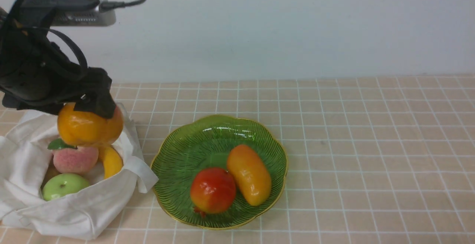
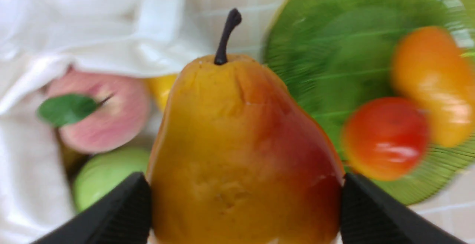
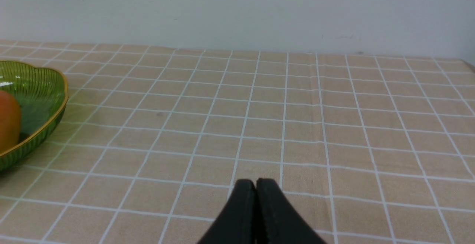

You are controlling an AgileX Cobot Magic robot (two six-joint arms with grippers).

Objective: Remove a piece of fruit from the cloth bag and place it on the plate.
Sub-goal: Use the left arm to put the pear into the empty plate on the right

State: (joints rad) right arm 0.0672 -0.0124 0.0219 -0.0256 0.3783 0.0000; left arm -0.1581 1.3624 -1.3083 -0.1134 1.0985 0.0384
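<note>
wall: plain white | table: tan checked cloth (white gridlines)

Between the fingers of your left gripper sits the piece of fruit, stem pointing away from the wrist, above the open mouth of the cloth bag. Directly beneath the gripper, inside the bag, lie a peach and, nearer you, an apple. Another fruit lies beside the peach on the plate's side. To the gripper's right and lower stands the plate, just beside the bag. On it a round fruit lies just beside a long fruit, the long one farther from the gripper. Your right gripper is over the table, apart from the plate.
</note>
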